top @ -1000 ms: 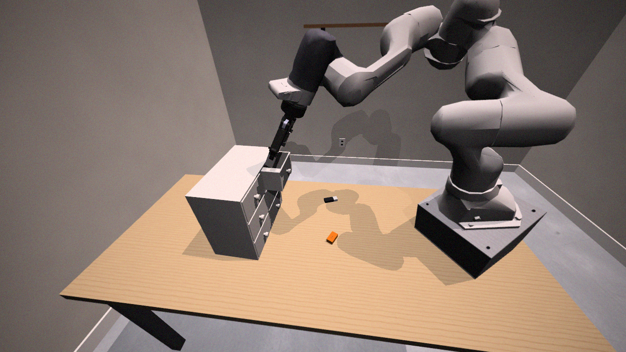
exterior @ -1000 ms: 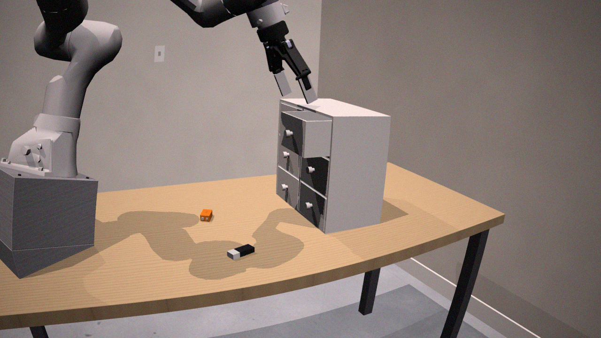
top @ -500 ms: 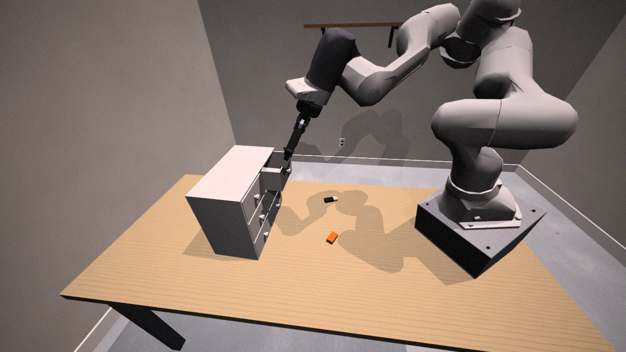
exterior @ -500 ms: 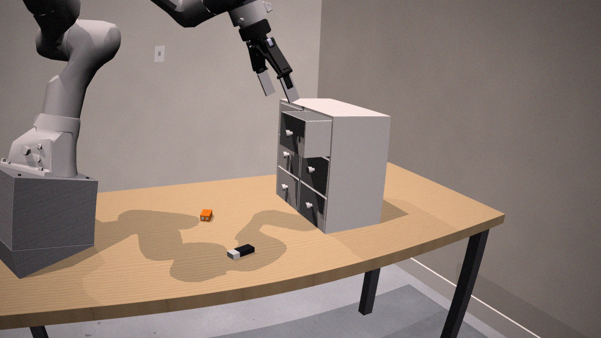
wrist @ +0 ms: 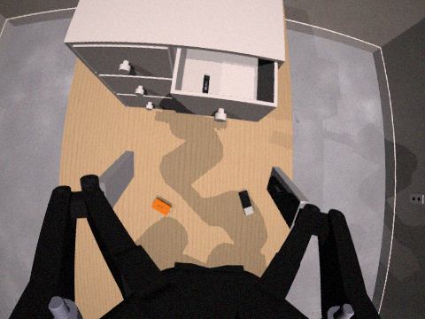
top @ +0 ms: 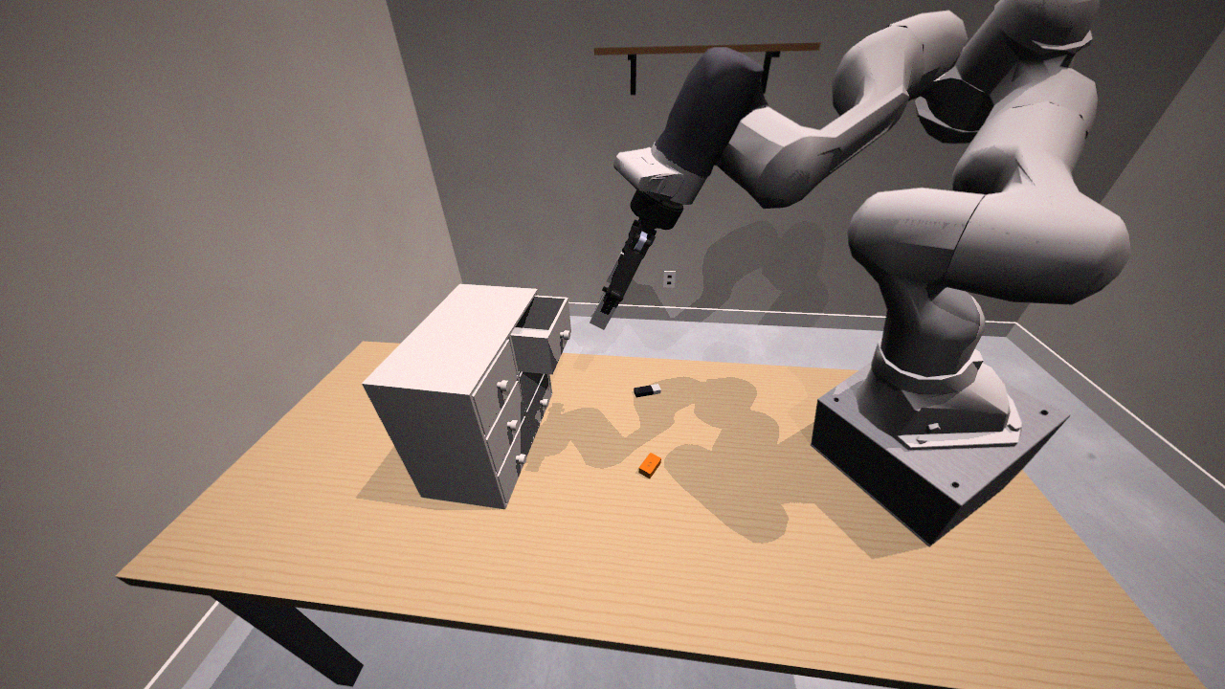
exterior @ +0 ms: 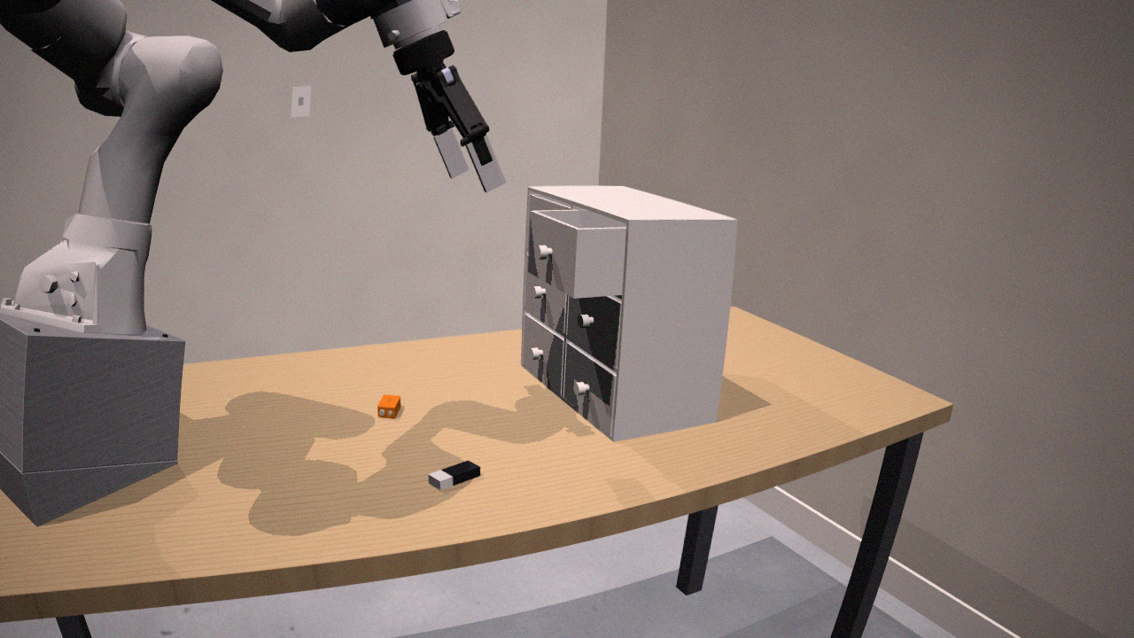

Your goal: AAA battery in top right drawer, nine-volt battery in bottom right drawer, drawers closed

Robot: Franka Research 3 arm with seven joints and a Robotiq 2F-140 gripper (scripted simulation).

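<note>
The small white chest [top: 445, 334] [exterior: 670, 317] [wrist: 177, 22] stands upright. Its top-row right drawer [top: 532, 351] [exterior: 600, 261] [wrist: 239, 111] is pulled partway out. A small dark AAA battery [wrist: 205, 83] lies inside it, near the front wall. The bottom-row right drawer [exterior: 601, 402] looks pushed in, like the other drawers. The orange nine-volt battery [top: 650, 464] [exterior: 389, 405] [wrist: 161, 206] lies on the table in front of the chest. My gripper [top: 602, 315] [exterior: 474, 179] [wrist: 203, 171] is wide open and empty, high above the table and out in front of the open drawer.
A black-and-white block [top: 647, 390] [exterior: 454, 475] [wrist: 245, 203] lies on the table [top: 343, 548] [exterior: 824, 388] [wrist: 97, 128], to the right of the nine-volt battery as I face the drawers. The open drawer juts out over the lower right drawers. The robot's base block [top: 874, 476] [exterior: 103, 396] faces the chest.
</note>
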